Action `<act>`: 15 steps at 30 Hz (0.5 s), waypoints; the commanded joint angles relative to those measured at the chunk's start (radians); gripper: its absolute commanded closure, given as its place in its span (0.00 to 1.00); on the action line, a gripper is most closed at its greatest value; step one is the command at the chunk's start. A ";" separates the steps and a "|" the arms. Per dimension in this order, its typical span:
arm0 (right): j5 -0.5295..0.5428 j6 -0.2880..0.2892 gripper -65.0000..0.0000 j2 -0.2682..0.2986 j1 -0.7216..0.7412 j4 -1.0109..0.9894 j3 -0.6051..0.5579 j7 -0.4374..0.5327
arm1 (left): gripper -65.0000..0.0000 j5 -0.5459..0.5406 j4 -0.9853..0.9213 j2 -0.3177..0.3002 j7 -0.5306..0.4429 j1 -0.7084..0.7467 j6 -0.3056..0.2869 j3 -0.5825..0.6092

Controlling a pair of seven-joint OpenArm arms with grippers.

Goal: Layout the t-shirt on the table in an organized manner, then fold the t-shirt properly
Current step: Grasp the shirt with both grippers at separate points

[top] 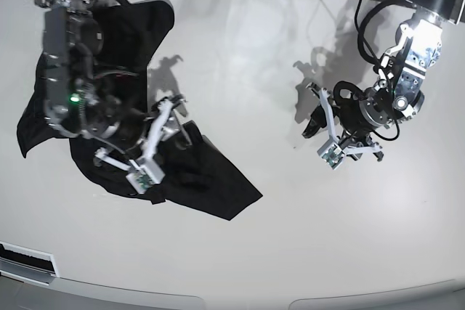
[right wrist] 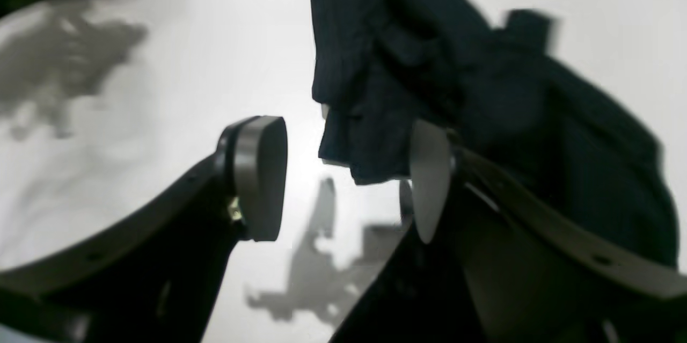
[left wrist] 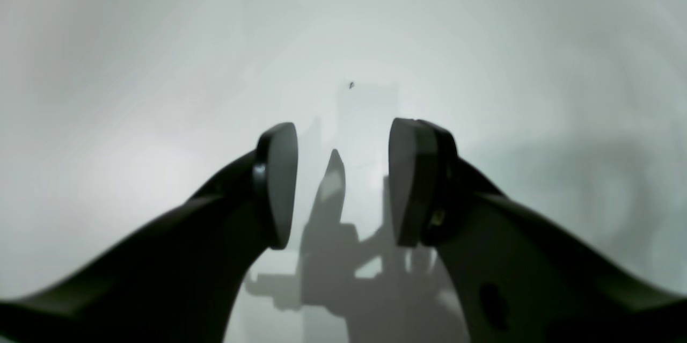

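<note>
Left wrist view: the left gripper [left wrist: 343, 182] has its jaws apart with nothing between them, only bare white table [left wrist: 134, 64] and the gripper's own shadow below. No cloth appears here, so this arm is well apart from the work.

Right wrist view: the right gripper [right wrist: 349, 176] also stands with jaws apart. The black t-shirt [right wrist: 429, 80] lies bunched just past the far pad [right wrist: 426, 182], with a folded edge lying on the table well below the gap, not pinched. To do this step well, I judge the gripper should pick one clear edge or corner, not a thick wad, and close on a single layer so the cloth can be drawn flat.

Base view: the t-shirt [top: 207, 172] lies crumpled toward the table's left side, one part reaching to the far left corner under the right arm, another tongue pointing to the middle. The right gripper [top: 156, 150] sits over it; the left gripper [top: 330, 136] waits over bare table [top: 240, 56] on the right. Laying out looks barely begun; both arms will likely need opposite corners to spread it.
</note>
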 commanded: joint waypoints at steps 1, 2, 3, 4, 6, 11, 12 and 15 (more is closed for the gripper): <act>-0.026 -0.041 0.43 0.002 0.036 -0.019 -0.025 0.046 | 0.56 -0.008 0.014 -0.018 -0.016 -0.014 0.005 -0.008; -0.060 -0.088 0.43 0.002 0.053 -0.060 -0.057 0.065 | 0.56 -0.008 0.014 -0.023 -0.016 -0.014 0.005 -0.008; -0.092 -0.136 0.43 0.002 0.074 -0.101 -0.085 0.079 | 0.56 -0.008 0.014 -0.031 -0.016 -0.014 0.005 -0.008; -0.114 -0.171 0.43 0.002 0.093 -0.143 -0.106 0.083 | 0.56 -0.008 0.014 -0.037 -0.016 -0.014 0.005 -0.008; -0.109 -0.187 0.43 0.002 0.130 -0.222 -0.134 0.083 | 0.56 -0.010 0.014 -0.052 -0.016 -0.014 0.005 -0.008; -0.122 -0.155 0.43 -0.016 0.196 -0.407 -0.145 0.144 | 0.56 -0.017 0.014 -0.079 -0.016 -0.014 0.005 -0.008; -0.144 -0.185 0.43 -0.018 0.205 -0.439 -0.145 0.163 | 0.56 -0.020 0.014 -0.082 -0.016 -0.014 0.005 -0.008; -0.191 -0.225 0.67 -0.026 0.225 -0.508 -0.145 0.188 | 0.56 -0.047 0.014 -0.085 -0.016 -0.014 0.005 -0.008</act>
